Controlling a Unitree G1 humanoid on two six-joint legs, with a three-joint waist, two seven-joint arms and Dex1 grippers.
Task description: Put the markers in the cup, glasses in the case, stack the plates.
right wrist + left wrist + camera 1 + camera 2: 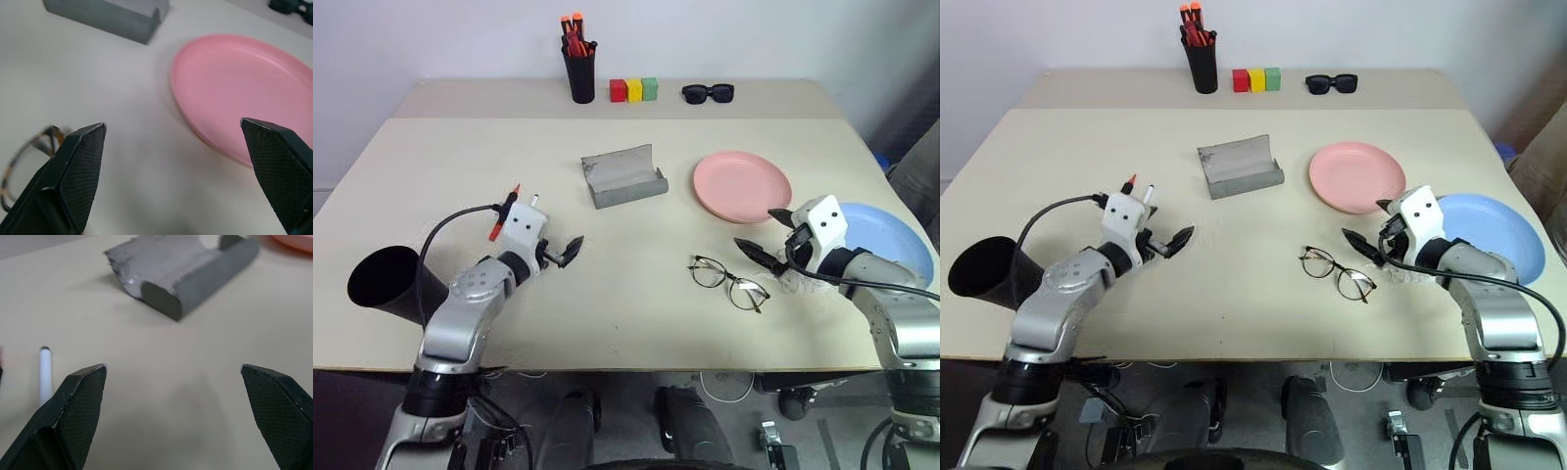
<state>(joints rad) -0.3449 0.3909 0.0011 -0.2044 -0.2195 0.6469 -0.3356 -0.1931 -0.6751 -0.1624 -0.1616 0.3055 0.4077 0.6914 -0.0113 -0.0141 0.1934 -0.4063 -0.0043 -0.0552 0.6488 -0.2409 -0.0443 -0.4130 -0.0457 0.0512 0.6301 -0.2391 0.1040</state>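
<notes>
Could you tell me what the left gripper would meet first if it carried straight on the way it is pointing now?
Probably the case: it lies dead ahead between the left gripper's open fingers, with bare table before it. Pointing slightly downward, it might touch the table first; depth is unclear.

A lab: bare beige table (607,323) against a plain white wall (460,39)

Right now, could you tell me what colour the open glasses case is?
Grey; the case shows best in the left eye view.
</notes>
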